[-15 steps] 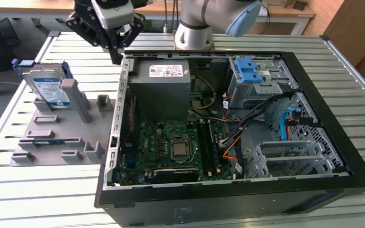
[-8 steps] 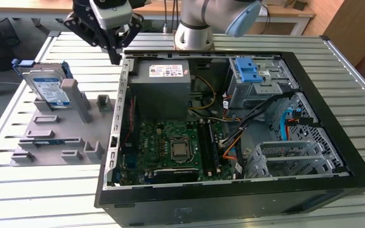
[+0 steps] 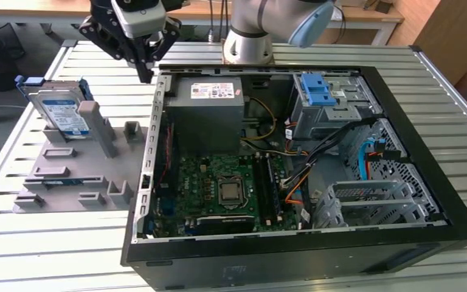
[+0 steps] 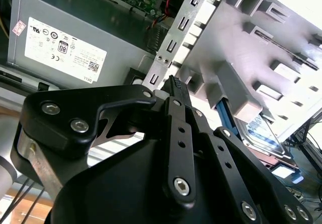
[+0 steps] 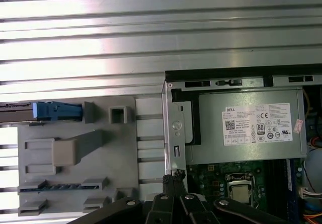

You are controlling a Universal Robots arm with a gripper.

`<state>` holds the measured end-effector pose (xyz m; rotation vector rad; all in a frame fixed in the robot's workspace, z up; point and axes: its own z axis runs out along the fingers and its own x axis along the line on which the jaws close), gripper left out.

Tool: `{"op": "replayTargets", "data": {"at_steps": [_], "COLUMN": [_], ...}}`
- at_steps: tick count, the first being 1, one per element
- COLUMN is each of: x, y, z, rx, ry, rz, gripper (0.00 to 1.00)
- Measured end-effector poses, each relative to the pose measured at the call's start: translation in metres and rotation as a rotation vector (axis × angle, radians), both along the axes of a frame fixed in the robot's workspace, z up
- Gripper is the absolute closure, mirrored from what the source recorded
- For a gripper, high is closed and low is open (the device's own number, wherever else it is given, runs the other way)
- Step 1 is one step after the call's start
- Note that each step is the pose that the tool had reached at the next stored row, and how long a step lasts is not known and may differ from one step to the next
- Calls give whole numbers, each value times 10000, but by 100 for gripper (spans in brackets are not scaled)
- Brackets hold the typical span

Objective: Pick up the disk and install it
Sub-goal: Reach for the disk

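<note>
- Exterior view: the disk [image 3: 59, 112] stands on edge, leaning a little, in a slot of the grey fixture [image 3: 79, 176] on the table [image 3: 55, 255]. That is toward the exterior view's left of the open computer case [image 3: 428, 158]. The end effector [image 3: 146, 73] hangs between fixture and case, clenched on nothing and apart from the disk.
- Second wrist view: the end effector [image 4: 173, 83] has its jaws together. The disk [image 4: 264, 133] lies past the fixture's posts, its blue carrier rail facing this way. It is probably rigid, dense and shock-sensitive, with a smooth label face.
- First wrist view: the disk [image 5: 50, 111] shows edge-on with its upper edge free. Pinching the two flat faces there looks soundest, since the plastic carrier may flex.
</note>
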<state>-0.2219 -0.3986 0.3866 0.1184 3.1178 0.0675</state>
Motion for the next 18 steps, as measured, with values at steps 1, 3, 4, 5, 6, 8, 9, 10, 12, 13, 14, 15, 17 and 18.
{"op": "replayTargets", "data": {"at_steps": [1, 3, 4, 5, 6, 8, 9, 10, 12, 13, 14, 15, 17, 18], "x": [-4, -11, -15, -19, -23, -31, -35, -40, -48, -53, -57, -62, -71, -74], "y": [0, 0, 0, 0, 0, 0, 0, 0, 0, 0, 0, 0, 0, 0], "z": [0, -1, -2, -2, -2, -3, -3, -4, -4, -5, -6, -6, -7, -7], "rx": [0, 0, 0, -1, 0, 0, 0, 0, 0, 0, 0, 0, -1, 0], "ry": [0, 1, 2, 3, 3, 4, 3, 4, 4, 5, 5, 5, 6, 6], "rz": [1, 0, 0, 0, 0, 0, 0, 0, 0, 0, 0, 0, 0, 1], "gripper": [89, 89, 89, 89, 89, 89, 89, 89, 89, 89, 89, 89, 89, 89]}}
